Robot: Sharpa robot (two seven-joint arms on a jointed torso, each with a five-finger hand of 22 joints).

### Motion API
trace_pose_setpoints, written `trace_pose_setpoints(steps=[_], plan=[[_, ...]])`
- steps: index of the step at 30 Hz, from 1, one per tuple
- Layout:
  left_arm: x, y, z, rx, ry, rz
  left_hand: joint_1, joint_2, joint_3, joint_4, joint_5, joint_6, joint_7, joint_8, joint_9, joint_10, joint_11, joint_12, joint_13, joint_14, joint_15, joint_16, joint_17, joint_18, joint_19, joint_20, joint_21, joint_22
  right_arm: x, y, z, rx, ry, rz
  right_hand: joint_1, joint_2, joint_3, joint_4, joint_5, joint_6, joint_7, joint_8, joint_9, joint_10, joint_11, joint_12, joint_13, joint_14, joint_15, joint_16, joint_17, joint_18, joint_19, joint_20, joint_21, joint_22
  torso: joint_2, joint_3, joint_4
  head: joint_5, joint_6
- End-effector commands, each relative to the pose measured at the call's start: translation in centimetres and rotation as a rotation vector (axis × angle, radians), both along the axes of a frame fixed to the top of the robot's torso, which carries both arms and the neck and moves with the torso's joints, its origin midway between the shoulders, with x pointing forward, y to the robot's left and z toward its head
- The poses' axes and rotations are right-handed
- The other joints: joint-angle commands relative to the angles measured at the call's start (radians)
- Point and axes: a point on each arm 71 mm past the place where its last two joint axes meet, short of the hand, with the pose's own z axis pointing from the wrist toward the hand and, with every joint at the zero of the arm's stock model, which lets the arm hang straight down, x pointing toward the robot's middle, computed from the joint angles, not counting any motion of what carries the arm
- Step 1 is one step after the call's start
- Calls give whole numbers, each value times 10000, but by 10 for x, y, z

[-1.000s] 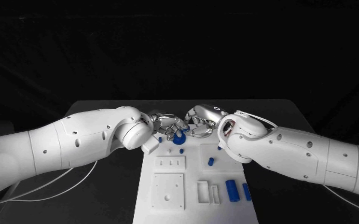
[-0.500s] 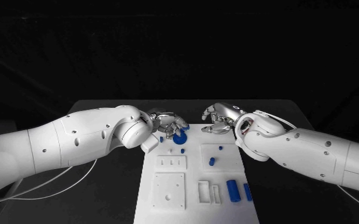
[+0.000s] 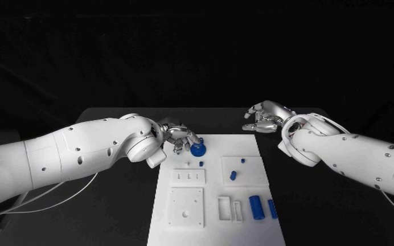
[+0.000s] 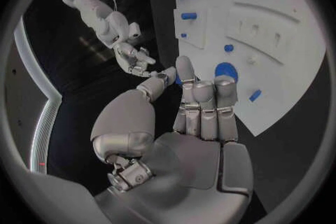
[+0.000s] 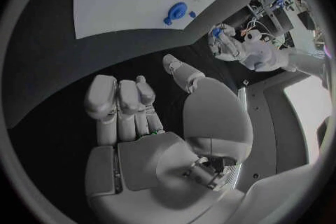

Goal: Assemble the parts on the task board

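Fingers (image 4: 203, 98) of left hand (image 3: 182, 135) extended side by side, just above the round blue part (image 3: 198, 148) at the far left end of the task board (image 3: 215, 200); can't tell whether they touch it, a small blue piece held between thumb and index finger. Near end of board: two blue cylinders (image 3: 262, 206) lying flat beside white slotted blocks (image 3: 228, 210). Mid-board: small blue peg (image 3: 232, 174) on a raised white plate, tiny blue stub (image 3: 243, 159) past it. Round blue part sits on the far left corner, small blue piece (image 4: 255, 95) near it. Right hand (image 3: 264, 118) over bare black bench (image 3: 304, 122) beyond the board's far right corner, fingers (image 5: 119, 102) loosely curled, empty.
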Motion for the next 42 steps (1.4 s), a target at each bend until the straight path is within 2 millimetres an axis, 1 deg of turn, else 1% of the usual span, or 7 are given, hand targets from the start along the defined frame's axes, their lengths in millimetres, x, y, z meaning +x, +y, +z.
trace_pose_setpoints(steps=[1,6,10,24,27,37,42], plan=[[-6,-2,-6,1179,28,-862,57,-81,-6,71,-84,1445,-567,-63,2774,129,-9,17,-11,314,-203,77,-12,54,126,-1114,116,-27,6,-9,5,1162,278,-412,19,68,-84,43,85,67,37,-57,-16,-133,56,-59,-26,-104,7,-74,248,2193,-83,-16,-43,5,-26,17,-2,4,-109],[-11,-2,-14,2162,-278,-843,52,-60,-42,116,7,1639,-635,-87,2821,282,-83,146,43,492,-281,212,25,87,250,-1156,278,-55,14,-19,16,1265,401,-821,9,116,-204,54,226,44,45,-76,-28,-230,64,-121,-78,-293,14,-356,91,2193,-134,-4,-93,7,-70,50,9,45,-220],[-15,0,-20,2560,-340,-950,-343,230,-169,28,737,1925,-785,50,3025,437,-223,584,265,673,-436,609,191,160,373,-1215,582,-32,23,-25,28,1226,259,-1041,-223,117,-420,175,305,-15,68,-113,-47,-319,87,-195,-122,-433,39,-578,-40,2193,-227,34,-187,-12,-93,111,25,91,-312],[-17,2,-31,3343,-346,-1367,-624,331,-45,12,857,2176,-900,141,3337,433,-353,1337,406,868,-540,1143,329,352,734,-1217,900,-50,36,-21,47,2445,-332,-952,-394,347,-646,356,980,-166,90,-198,-92,-541,101,-817,-661,-802,76,-1382,-644,2186,-767,293,-1078,-434,-143,197,13,258,-581],[-17,3,-33,3397,-461,-1293,-673,344,-37,21,869,2217,-918,154,3377,426,-371,1461,415,867,-556,1218,348,372,750,-1213,926,-35,37,-19,48,2803,-353,-981,-365,380,-632,319,1301,-318,140,-261,-125,-737,174,-1466,-1262,-1222,147,-2124,-1278,2166,-1287,671,-2078,-994,-146,233,-1,268,-636],[-18,-1,-45,3852,-877,-1514,-747,369,-20,42,855,2286,-943,188,3454,410,-387,1694,433,865,-569,1342,371,403,757,-1203,958,-15,41,-13,48,3530,-138,-827,-444,416,-562,266,1581,-501,345,-270,-114,-1522,365,-2645,-2472,-2209,382,-3462,-2649,2070,-2199,1501,-4178,-2274,-142,185,20,259,-706],[-17,0,-46,3948,-1135,-1418,-785,397,-6,75,869,2327,-954,214,3494,399,-388,1810,437,865,-570,1401,378,416,764,-1200,975,-6,42,-10,48,4138,115,-665,-726,581,-288,-101,1811,-563,598,-76,12,-2789,882,-5425,-5090,-3901,1530,-5978,-4658,1695,-3999,2545,-7323,-4342,-147,212,9,238,-721]])
